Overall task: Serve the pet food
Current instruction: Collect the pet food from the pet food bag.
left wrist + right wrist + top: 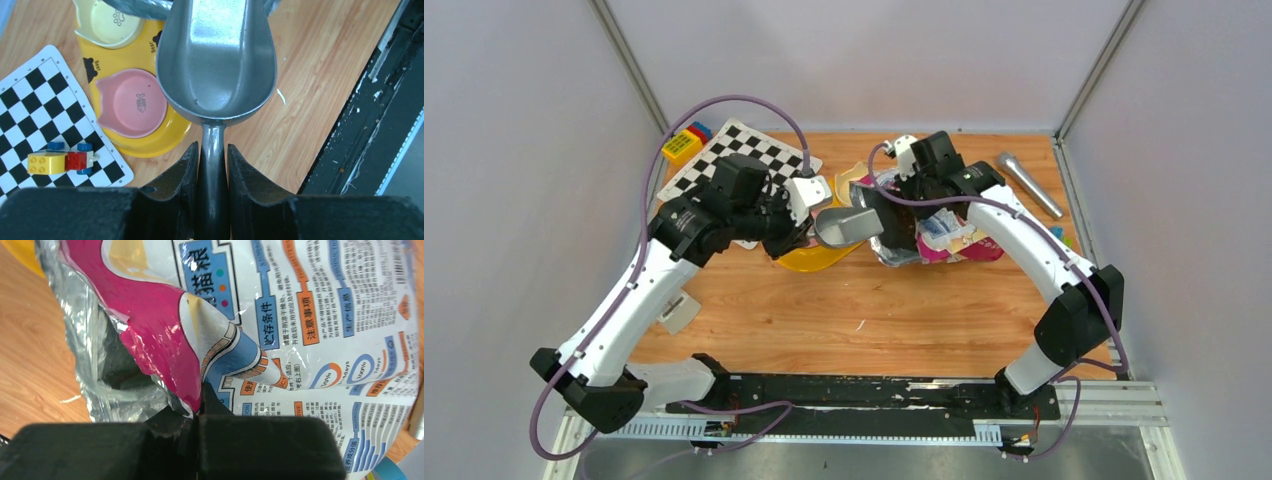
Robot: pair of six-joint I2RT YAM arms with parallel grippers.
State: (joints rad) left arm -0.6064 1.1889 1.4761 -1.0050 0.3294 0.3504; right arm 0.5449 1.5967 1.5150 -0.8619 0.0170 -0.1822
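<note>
Status: early stage, nothing served yet.

The left gripper [212, 155] is part-closed on the handle of the scoop [217, 60], whose bowl is empty. The right gripper [200, 402] is fully closed, pinching the torn edge of the bag [300, 340] beside its foil-lined mouth.

In the overhead view the scoop sits just beside that mouth, near the feeder [150, 145]. The pink bowl [132, 102] and the cream bowl [107, 20] are both empty.

No kibble shows in any view; it is judged to be inside the bag.

Remaining steps:
- Fill the scoop.
- Carry it to the feeder.
- Tip it into a bowl.
</note>
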